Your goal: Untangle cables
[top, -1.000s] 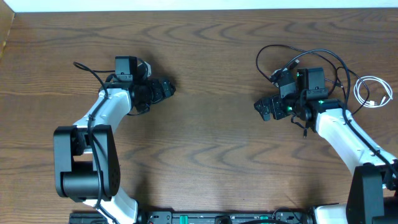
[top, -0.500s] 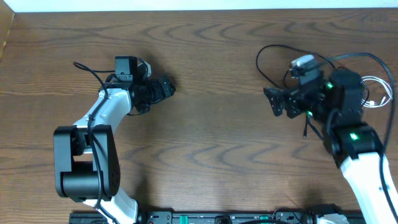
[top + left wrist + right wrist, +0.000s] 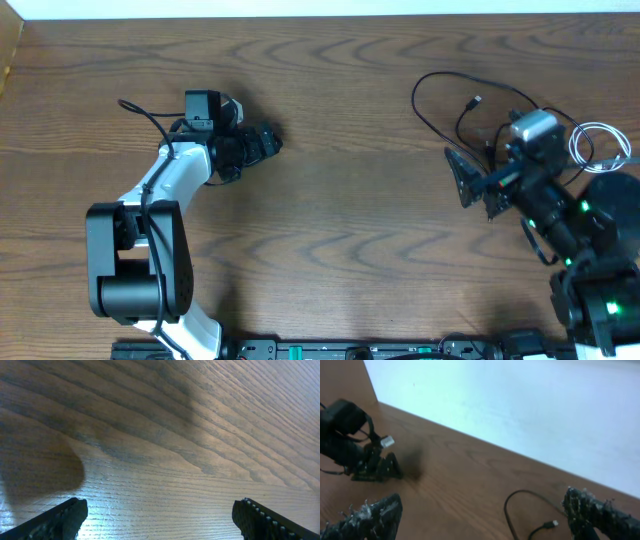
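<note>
Thin black cables [image 3: 440, 128] lie looped at the table's back right, one small plug [image 3: 473, 102] lying free. A coiled white cable [image 3: 601, 146] sits at the far right edge. My right gripper [image 3: 470, 180] hangs raised above the table just in front of the black loops, jaws wide open and empty. In the right wrist view a black cable loop [image 3: 509, 506] and its plug [image 3: 551, 524] show between the fingers of the right gripper [image 3: 482, 520], well below them. My left gripper [image 3: 268, 142] rests low at the left, open, far from the cables; the left gripper [image 3: 160, 522] frames only bare wood.
The wooden table [image 3: 340, 220] runs to a pale wall at the back. A thicker black cord [image 3: 140, 112] curls from the left arm. The left arm [image 3: 355, 455] appears small and far off in the right wrist view.
The right arm has risen and swung back to the right, its gripper now higher and pointing left over the table. The left arm has not moved. The cables lie as before.
</note>
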Robot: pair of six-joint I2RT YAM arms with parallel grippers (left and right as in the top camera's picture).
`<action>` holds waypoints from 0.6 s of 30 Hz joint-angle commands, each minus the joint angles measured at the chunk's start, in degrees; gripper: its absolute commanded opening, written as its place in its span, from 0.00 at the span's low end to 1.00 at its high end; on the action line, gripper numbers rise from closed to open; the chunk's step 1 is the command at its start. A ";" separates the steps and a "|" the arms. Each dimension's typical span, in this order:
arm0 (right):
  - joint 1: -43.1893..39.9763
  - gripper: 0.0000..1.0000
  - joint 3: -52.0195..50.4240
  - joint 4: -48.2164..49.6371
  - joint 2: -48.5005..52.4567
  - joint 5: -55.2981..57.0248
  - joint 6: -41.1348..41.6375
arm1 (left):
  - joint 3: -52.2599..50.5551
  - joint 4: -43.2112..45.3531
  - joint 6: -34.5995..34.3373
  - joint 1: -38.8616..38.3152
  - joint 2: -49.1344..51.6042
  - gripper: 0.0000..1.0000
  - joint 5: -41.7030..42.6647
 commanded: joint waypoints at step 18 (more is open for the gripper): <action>0.22 0.99 -2.64 -27.19 -4.90 -0.13 0.04 | 0.09 -0.11 0.50 0.15 0.02 0.98 -0.76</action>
